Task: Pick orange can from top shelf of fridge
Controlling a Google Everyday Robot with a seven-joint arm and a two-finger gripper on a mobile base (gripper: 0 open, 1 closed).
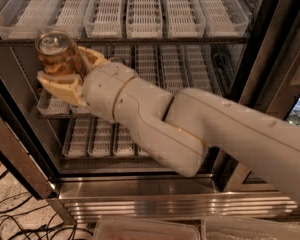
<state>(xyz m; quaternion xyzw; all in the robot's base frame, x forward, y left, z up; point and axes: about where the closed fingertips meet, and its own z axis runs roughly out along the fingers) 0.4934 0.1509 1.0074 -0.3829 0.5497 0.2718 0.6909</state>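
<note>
Fridge (140, 199) open; top surface (140, 14) of white slotted trays. Tool (72, 70) clamped round orange can (55, 51); can upright, at the surface's left end, seemingly just nearside of its rail. Withdrawal path judged nearward.

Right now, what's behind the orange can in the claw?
The claw grips the orange can in front of the shelf and the white trays below it. The can, claw and arm cover the tray spot right behind, so that's hidden.

Lab-like workspace: commercial fridge (140, 196), loose floor cables (17, 219), gripper (60, 70) at the shelf (140, 19) edge.
</note>
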